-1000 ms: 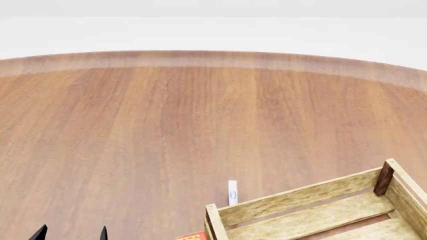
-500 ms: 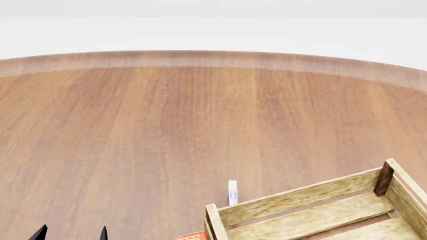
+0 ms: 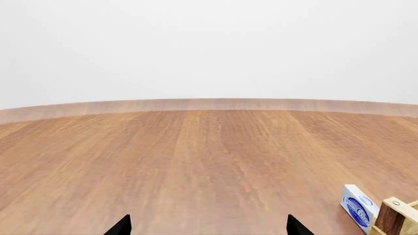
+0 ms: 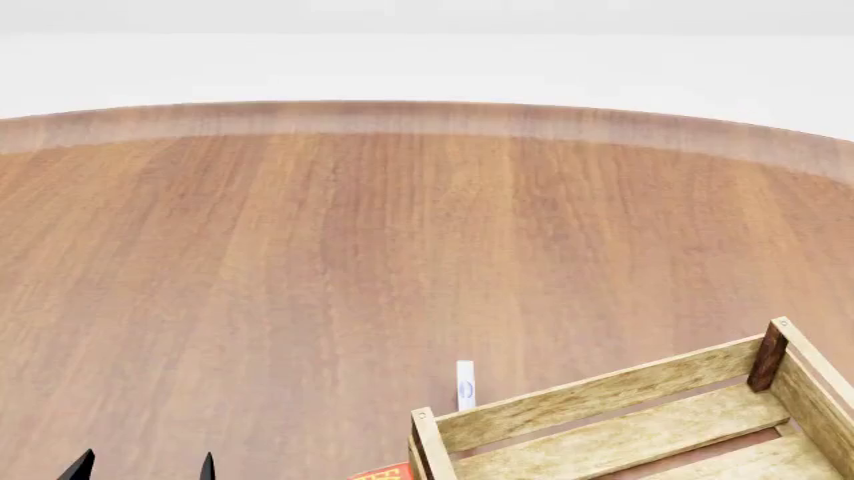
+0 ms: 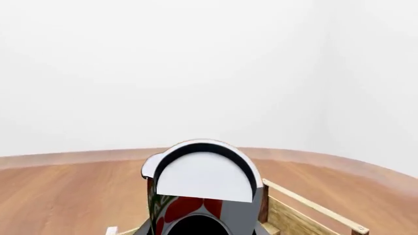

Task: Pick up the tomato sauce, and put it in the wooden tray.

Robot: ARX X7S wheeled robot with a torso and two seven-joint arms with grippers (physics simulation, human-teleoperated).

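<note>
The tomato sauce (image 5: pixel 203 183) fills the right wrist view, very close, its plain white top tilted toward the camera and its red and green label below. It hangs over the near end of the wooden tray (image 5: pixel 306 214), and my right gripper appears shut on it, though the fingers are hidden. The head view shows neither this can nor the right gripper. The wooden tray (image 4: pixel 627 420) sits at the table's near right. My left gripper (image 4: pixel 144 468) stands open with nothing between its black fingertips (image 3: pixel 123 226), low over the table to the left of the tray.
A small white-and-blue box (image 4: pixel 465 385) stands on edge just beyond the tray's far left corner, and shows too as the box (image 3: pixel 358 208) in the left wrist view. A red-orange object (image 4: pixel 384 472) peeks in beside the tray's left wall. The round wooden table (image 4: pixel 334 250) stretches far ahead.
</note>
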